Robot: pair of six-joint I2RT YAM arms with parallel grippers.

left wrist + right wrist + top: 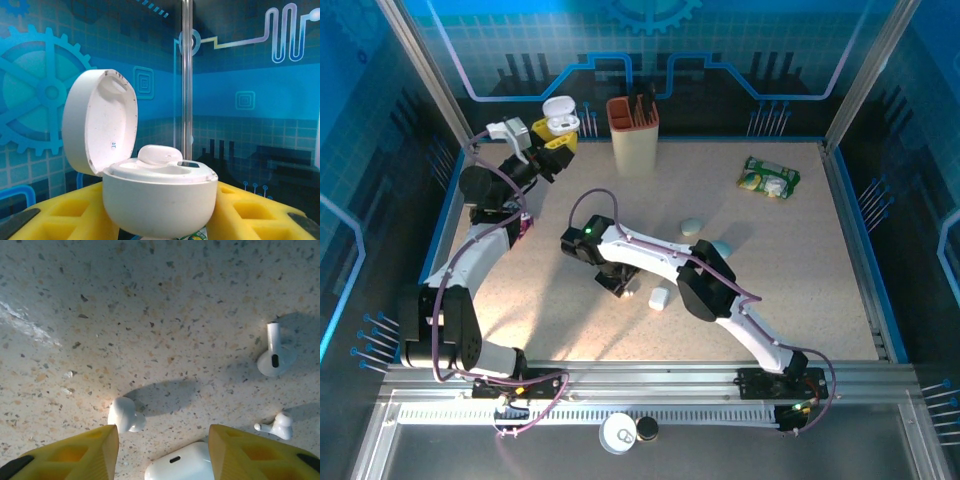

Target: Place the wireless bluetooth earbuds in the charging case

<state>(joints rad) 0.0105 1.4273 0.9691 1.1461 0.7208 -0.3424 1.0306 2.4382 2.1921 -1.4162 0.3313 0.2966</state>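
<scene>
My left gripper (160, 205) is shut on a round white charging case (160, 200), held up at the back left (560, 122). Its lid stands open to the left. One earbud (159, 154) sits in the case. My right gripper (162, 430) hangs open low over the table (618, 285). A small white earbud (124, 415) lies just beyond its left fingertip (95, 447). A stemmed earbud (274, 357) and another small earbud (276, 426) lie to the right. An oblong white case (177, 467) lies on the table between the yellow fingers.
A tan holder (633, 135) stands at the back centre, and a green packet (769, 179) lies at the back right. Two pale pebble-like cases (692, 227) (722, 247) lie mid-table. A white case (659, 298) rests beside the right arm. Blue printed walls enclose the table.
</scene>
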